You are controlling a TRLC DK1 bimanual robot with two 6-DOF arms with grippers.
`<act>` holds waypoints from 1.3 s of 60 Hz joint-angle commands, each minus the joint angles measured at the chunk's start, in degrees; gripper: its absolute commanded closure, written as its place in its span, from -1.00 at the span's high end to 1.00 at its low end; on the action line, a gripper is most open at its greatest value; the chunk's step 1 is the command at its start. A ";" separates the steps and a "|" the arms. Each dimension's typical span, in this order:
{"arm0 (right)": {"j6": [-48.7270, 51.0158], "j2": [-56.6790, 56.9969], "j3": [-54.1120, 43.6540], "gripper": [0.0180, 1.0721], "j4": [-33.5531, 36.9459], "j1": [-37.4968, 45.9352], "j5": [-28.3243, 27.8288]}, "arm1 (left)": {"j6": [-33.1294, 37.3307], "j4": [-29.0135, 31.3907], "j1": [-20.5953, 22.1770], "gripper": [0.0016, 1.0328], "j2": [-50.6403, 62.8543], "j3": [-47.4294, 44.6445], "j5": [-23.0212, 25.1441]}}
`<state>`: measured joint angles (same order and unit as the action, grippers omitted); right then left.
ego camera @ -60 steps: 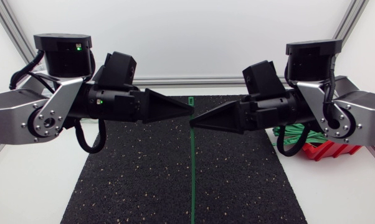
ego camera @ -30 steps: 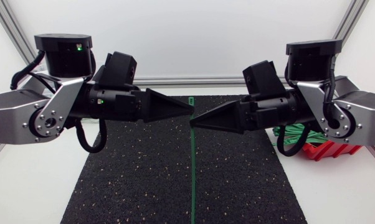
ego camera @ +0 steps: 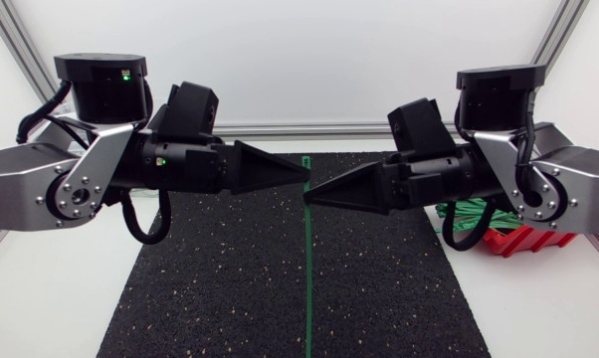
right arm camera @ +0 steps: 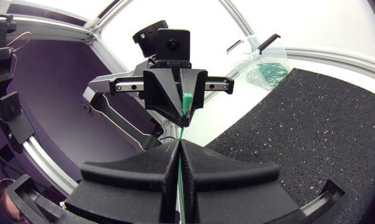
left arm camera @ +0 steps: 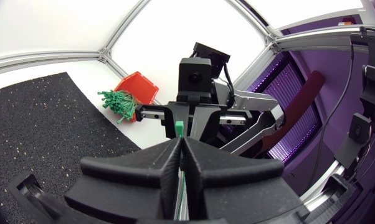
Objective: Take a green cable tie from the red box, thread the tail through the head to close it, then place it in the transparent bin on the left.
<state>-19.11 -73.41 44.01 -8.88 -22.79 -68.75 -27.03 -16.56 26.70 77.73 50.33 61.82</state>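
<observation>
A long green cable tie (ego camera: 306, 278) runs straight over the black mat (ego camera: 210, 288) and up between my two grippers, which meet tip to tip above the mat's far half. My left gripper (ego camera: 301, 177) is shut on the tie near its head end; in the left wrist view that head (left arm camera: 179, 129) pokes out past the closed fingertips. Just below it, my right gripper (ego camera: 311, 199) is shut on the same tie (right arm camera: 185, 106). The red box (ego camera: 508, 241) holds a bundle of green ties (ego camera: 467, 214) at the right. The transparent bin (right arm camera: 265, 65) shows only in the right wrist view, with looped ties inside.
The black mat covers the middle of the white table (ego camera: 51, 308). Behind my right arm, the red box sits off the mat's right edge. The transparent bin stands beyond the mat's corner, on my left arm's side.
My left gripper's fingers have drawn fully together on the tie. Both arms and the tie stay where they were.
</observation>
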 commanded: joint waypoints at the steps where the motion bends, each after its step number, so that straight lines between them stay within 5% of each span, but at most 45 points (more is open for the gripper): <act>1: -1.28 0.81 -1.47 -0.88 -0.87 -0.33 -0.42 | -1.10 -0.58 0.02 -0.92 0.66 -0.40 -1.00; 47: -1.89 1.34 -1.56 -0.86 -1.22 -1.65 1.08 | -1.10 -0.76 1.16 -0.92 0.49 -0.76 -2.32; 54: -1.89 2.83 -1.82 -0.26 -0.78 -0.33 2.66 | -1.36 -0.67 0.46 -0.92 0.14 -0.67 -2.32; 57: -1.63 3.53 -1.82 0.27 -0.08 0.02 2.66 | -1.36 -0.58 -0.07 -0.92 -0.21 -0.58 -2.32; 61: 0.22 4.06 -1.56 0.66 2.12 0.29 2.66 | -1.27 -0.41 -0.77 -0.92 -0.65 -0.40 -2.32; 70: 9.89 4.24 1.25 0.72 12.40 3.80 2.48 | -1.01 1.35 -4.02 -0.92 -1.18 1.00 -1.79; 78: 32.82 4.50 4.24 0.92 27.69 5.30 8.81 | -0.92 2.14 -7.01 -0.92 -1.18 2.06 0.76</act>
<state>-0.56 -69.41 45.23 12.34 -18.02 -62.74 -27.05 -14.74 21.43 77.60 50.30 61.08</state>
